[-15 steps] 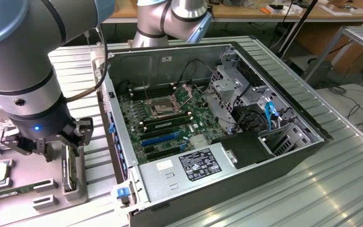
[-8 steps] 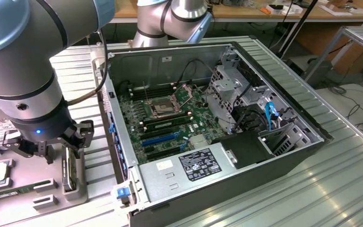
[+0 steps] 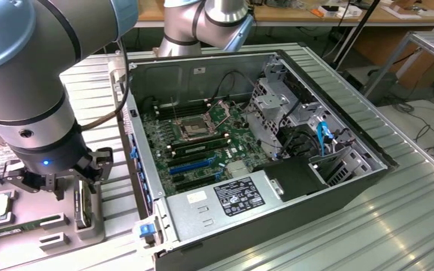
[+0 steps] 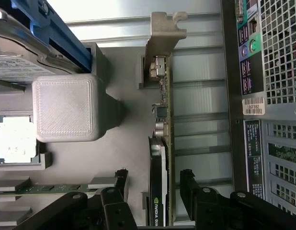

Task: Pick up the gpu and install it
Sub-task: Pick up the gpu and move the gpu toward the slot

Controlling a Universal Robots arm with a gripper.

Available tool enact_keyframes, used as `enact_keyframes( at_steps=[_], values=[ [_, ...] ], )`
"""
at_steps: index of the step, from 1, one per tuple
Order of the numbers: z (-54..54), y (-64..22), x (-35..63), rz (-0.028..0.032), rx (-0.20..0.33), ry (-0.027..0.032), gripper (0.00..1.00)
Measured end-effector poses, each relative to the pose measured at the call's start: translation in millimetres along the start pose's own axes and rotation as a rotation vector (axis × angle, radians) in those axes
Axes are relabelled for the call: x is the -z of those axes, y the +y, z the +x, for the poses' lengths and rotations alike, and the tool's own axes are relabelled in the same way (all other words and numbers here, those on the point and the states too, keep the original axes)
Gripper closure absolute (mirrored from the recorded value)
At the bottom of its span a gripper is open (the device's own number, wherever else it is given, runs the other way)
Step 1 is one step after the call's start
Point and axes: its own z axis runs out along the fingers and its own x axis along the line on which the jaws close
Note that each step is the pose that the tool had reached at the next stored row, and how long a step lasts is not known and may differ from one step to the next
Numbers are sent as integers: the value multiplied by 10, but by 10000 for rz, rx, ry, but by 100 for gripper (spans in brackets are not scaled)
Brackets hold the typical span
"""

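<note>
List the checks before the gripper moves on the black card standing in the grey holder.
1. Gripper open: ok, fingers stand apart.
2. Black flat card with green edge and silver bracket between the fingers: ok, standing on edge in the grey plastic holder.
3. Card gripped: not ok, fingers not closed on it.
4. Black computer case open: ok, green motherboard exposed.
5. Blue expansion slots free: ok, they look empty.

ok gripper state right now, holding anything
gripper: open, one finger on each side of the gpu, not closed on it
</note>
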Motion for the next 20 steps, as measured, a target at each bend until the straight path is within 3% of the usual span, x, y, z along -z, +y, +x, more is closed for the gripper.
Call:
enact_keyframes(
  at_steps=[8,11,14,16,19,20],
  values=[
    [-2,-15,0,-1,-1,0,43],
    [-2,-16,1,0,0,0,31],
    [-1,-15,0,-1,-1,0,31],
    [-2,-15,0,-1,0,0,39],
    [-1,-15,0,-1,0,0,41],
    [-1,-15,0,-1,0,0,48]
  ],
)
